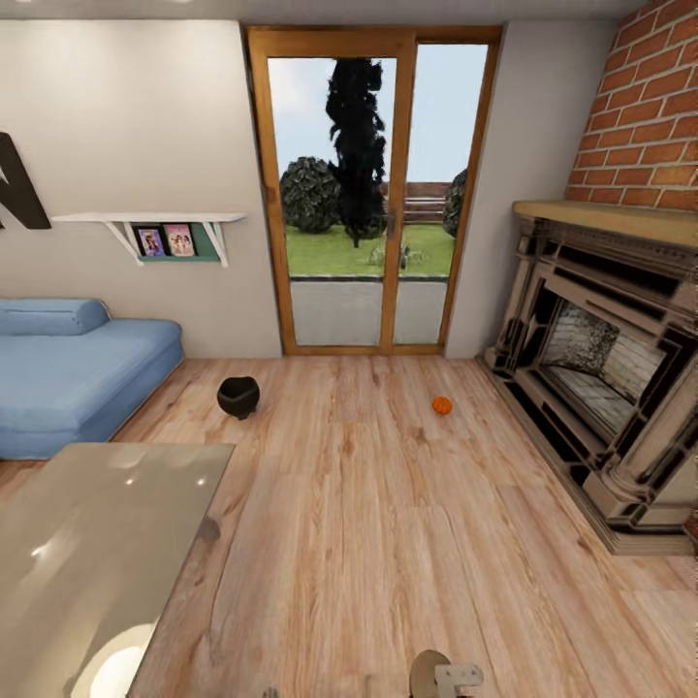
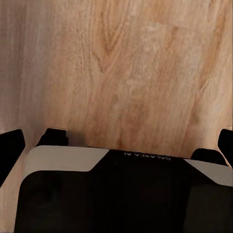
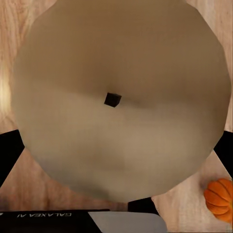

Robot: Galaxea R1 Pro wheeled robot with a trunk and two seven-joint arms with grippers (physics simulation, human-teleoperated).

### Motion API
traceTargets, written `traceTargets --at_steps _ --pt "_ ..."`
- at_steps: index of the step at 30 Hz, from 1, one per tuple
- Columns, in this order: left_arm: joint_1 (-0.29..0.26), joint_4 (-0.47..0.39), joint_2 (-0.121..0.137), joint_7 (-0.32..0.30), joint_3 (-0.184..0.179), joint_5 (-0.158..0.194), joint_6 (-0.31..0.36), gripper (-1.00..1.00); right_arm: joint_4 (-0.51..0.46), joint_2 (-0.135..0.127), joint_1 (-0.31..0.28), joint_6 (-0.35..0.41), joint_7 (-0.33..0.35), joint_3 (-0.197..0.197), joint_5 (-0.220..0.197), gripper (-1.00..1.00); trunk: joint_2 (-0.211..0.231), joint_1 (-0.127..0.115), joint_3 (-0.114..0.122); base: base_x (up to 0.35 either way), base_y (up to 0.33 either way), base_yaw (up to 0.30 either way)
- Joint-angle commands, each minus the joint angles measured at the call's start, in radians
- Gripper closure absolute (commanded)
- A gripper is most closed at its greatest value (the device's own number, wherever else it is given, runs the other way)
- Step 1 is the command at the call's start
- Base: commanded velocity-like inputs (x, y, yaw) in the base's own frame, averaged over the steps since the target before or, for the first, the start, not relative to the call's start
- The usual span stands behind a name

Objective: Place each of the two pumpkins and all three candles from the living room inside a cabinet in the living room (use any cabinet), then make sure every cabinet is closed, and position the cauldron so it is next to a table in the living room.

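A tan-grey round candle (image 3: pixel 121 73) with a small dark wick is seen end-on in the right wrist view. My right gripper (image 3: pixel 116 150) is shut on it, with a dark finger at each side. An orange ribbed pumpkin (image 3: pixel 221 198) lies on the plank floor just beyond the candle. In the head view a second orange pumpkin (image 1: pixel 442 405) sits on the floor near the fireplace. The black cauldron (image 1: pixel 238 396) stands on the floor by the sofa's corner. The glossy grey table (image 1: pixel 68 582) is at the lower left. My left gripper (image 2: pixel 116 141) is open over bare floor.
A blue sofa (image 1: pixel 68 373) fills the left. The ornate fireplace (image 1: pixel 601 378) under red brick lines the right wall. A glass patio door (image 1: pixel 373 199) is straight ahead, and a wall shelf (image 1: pixel 155 233) holds pictures. Wide plank floor runs between the table and the fireplace.
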Motion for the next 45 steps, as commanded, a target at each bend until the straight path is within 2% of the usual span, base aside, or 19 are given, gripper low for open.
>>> traceTargets --at_steps 1,38,45 --pt "0.001 -0.002 0.001 0.002 0.004 0.005 0.006 -1.00 0.002 0.000 -0.001 -0.004 -0.001 0.010 -0.008 1.00 -0.001 0.000 -0.001 -0.326 0.001 0.000" --pt "0.023 -0.002 0.003 -0.001 0.004 0.004 0.002 -1.00 0.003 0.000 -0.001 -0.004 0.000 0.012 -0.008 1.00 -0.001 0.000 -0.001 -0.328 0.000 -0.001" --pt "0.023 -0.002 0.002 -0.001 0.004 0.004 0.002 -1.00 0.003 0.000 0.000 -0.004 0.000 0.012 -0.008 1.00 -0.001 0.000 0.005 -0.329 0.000 -0.136"
